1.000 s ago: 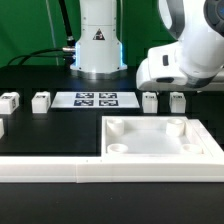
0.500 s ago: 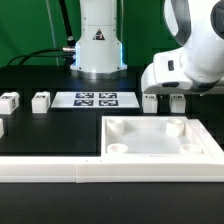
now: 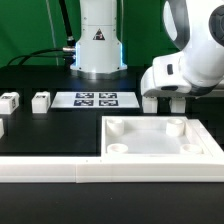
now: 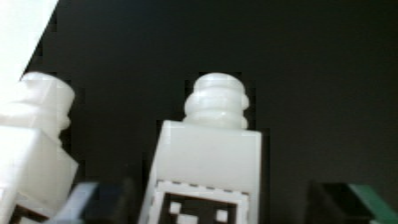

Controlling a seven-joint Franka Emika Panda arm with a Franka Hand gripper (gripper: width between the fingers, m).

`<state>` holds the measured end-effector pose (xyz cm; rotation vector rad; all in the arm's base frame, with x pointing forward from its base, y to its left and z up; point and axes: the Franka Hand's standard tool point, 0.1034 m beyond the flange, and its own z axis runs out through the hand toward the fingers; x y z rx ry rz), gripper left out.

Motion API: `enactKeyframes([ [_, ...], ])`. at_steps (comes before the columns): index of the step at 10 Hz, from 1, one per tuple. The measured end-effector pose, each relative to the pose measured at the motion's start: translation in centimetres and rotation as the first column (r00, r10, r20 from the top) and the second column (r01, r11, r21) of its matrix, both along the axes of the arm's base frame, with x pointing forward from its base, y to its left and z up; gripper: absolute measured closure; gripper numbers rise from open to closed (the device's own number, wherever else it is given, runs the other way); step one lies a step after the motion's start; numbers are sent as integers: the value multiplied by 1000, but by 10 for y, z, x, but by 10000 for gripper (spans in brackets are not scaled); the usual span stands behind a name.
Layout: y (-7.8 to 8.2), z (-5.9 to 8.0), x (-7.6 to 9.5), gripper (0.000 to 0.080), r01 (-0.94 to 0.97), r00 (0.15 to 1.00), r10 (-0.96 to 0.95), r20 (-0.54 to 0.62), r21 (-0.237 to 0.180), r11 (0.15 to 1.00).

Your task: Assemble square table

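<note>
- White plastic parts make up the kit. The square slab (image 3: 150, 138) lies flat on the black tabletop (image 3: 50, 130) with its sockets up, just behind the long rail (image 3: 50, 170).
- No leg sits in a socket yet, so the job appears to be at its start.
- Step in hand, as judged: seizing the first leg (image 4: 205, 160), which rests behind the slab toward the exterior view's right.
- The claw (image 4: 226, 200) is spread. Its fingers (image 4: 352, 200) stand on either side of the leg, and a dark gap shows beside one of them, so no pinch is visible.
- Centre the leg between the fingers before closing. An off-centre squeeze is likely to push it sideways.
- Grip the flat tagged body, not the ribbed peg end. The peg must be free to enter a socket.
- Mind the neighbouring leg (image 4: 36, 125), which stands just beside the chosen one. A finger could catch it and knock it out of place.
- Once the grip is firm, lift straight up before moving toward the slab, so the leg clears its neighbour and the raised rim.
- Two spare legs (image 3: 41, 100) wait well apart, toward the exterior view's left, near the marker board (image 3: 97, 99).
</note>
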<state>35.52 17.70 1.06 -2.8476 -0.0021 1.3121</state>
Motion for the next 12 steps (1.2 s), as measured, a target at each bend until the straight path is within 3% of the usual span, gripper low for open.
enactKeyframes([
  [1, 0, 0, 0, 414, 0, 1000, 0, 0, 0, 1000],
  [2, 0, 0, 0, 514, 0, 1000, 0, 0, 0, 1000],
  [7, -1, 1, 1, 514, -3, 1000, 3, -2, 5, 1000],
  [10, -16, 44, 32, 512, -12, 1000, 12, 3, 52, 999],
  [12, -26, 63, 41, 512, -3, 1000, 2, 18, 57, 998],
])
